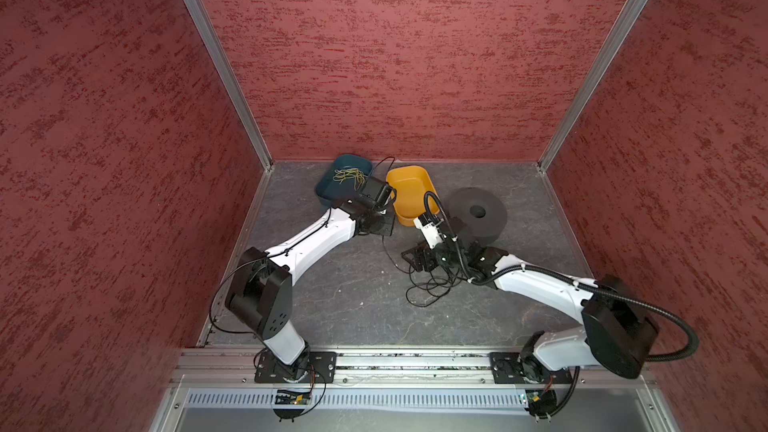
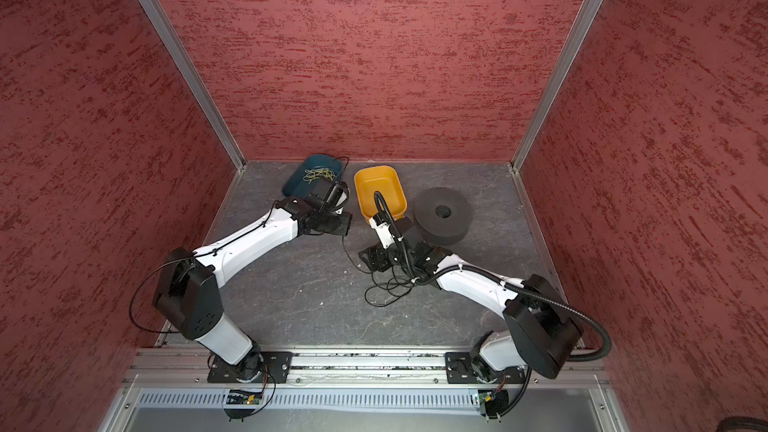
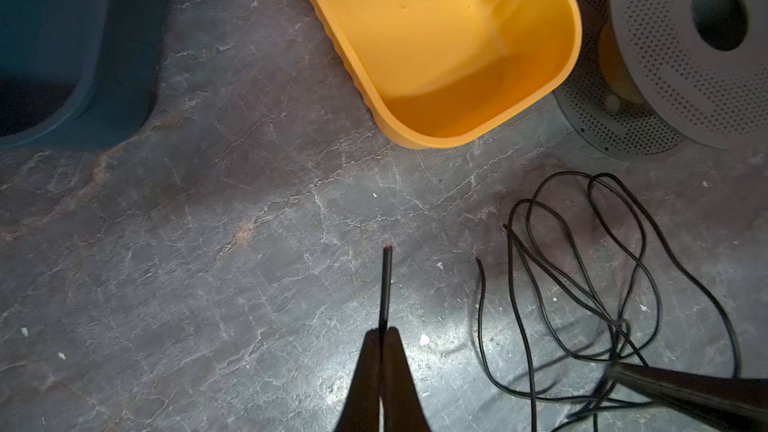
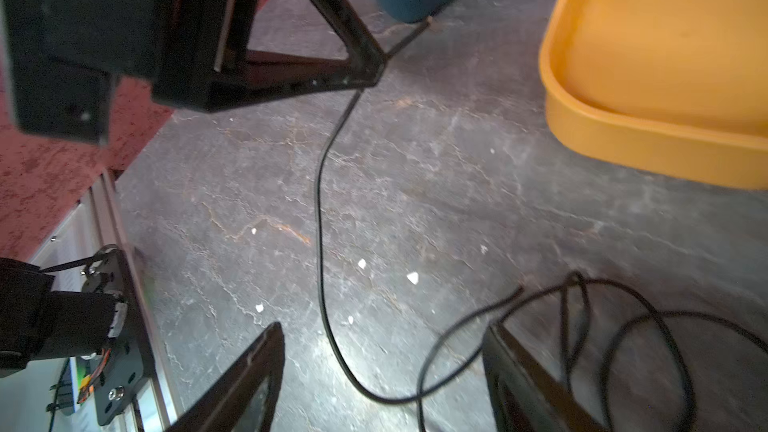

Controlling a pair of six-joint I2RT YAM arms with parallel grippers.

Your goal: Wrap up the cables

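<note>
We see the cables (image 4: 319, 201) as one very thin, glossy black cord, limp and far slimmer than either finger. The left pincer (image 3: 384, 331) is fully closed on one end of it. A short straight stub sticks out past the fingertips, with a small reddish tip showing at its cut end. From that grip the cord drops in a loose curve onto the grey, veined desk (image 3: 208, 243) and trails into a slack tangle of overlapping loops. Another free end pokes out of that tangle.

In both top views the tangle lies just right of centre in the lower half of the frame, below the yellow tray (image 3: 436, 141) and the perforated spool (image 3: 665, 56). The blue tray (image 3: 116, 76) sits farther left.

The right pincer (image 4: 384, 328) stands wide open well above the desk, by the far left edge of the tangle. A strand runs along the desk between its fingers, and we see nothing clamped.
</note>
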